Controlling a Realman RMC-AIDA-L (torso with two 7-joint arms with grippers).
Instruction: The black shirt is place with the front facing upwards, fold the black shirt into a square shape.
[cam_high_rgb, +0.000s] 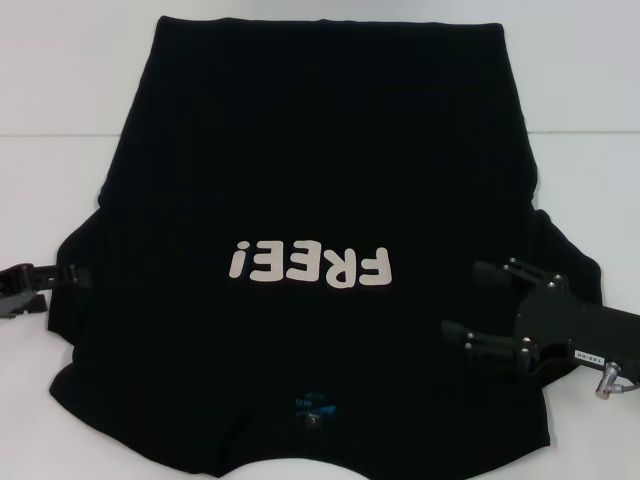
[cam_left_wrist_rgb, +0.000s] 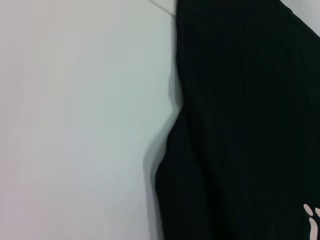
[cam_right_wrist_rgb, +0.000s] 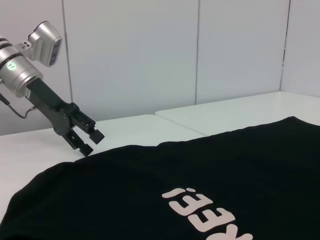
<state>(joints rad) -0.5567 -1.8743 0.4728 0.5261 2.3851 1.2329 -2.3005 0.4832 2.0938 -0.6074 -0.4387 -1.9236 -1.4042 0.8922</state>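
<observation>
Collar end of the black shirt (cam_high_rgb: 320, 200) sits closest in the head view, small blue neck label (cam_high_rgb: 315, 408) near the lower edge, hem at the far side, so its long axis runs away from the robot and the "FREE!" lettering (cam_high_rgb: 310, 266) reads upside down from here. One shirt, lying flat and face up on the white tabletop (cam_high_rgb: 70, 100), sleeves out to both sides. Right gripper (cam_high_rgb: 468, 300) comes in low from the right, reaching sideways over the right sleeve with its two fingers (cam_high_rgb: 490, 340) spread wide, nothing between them. Left gripper (cam_high_rgb: 70, 275) pokes in from the left edge right at the left sleeve; can't tell from this angle how its fingers stand. Left wrist view just looks down on the shirt's edge (cam_left_wrist_rgb: 240, 125) against bare tabletop (cam_left_wrist_rgb: 75, 125), with a scrap of lettering (cam_left_wrist_rgb: 312, 222) in the corner. Right wrist view looks across the shirt (cam_right_wrist_rgb: 200, 175) at the left gripper (cam_right_wrist_rgb: 89, 140), arm angled downward, fingers (cam_right_wrist_rgb: 95, 134) wide apart, tips just over the sleeve edge, holding nothing.
</observation>
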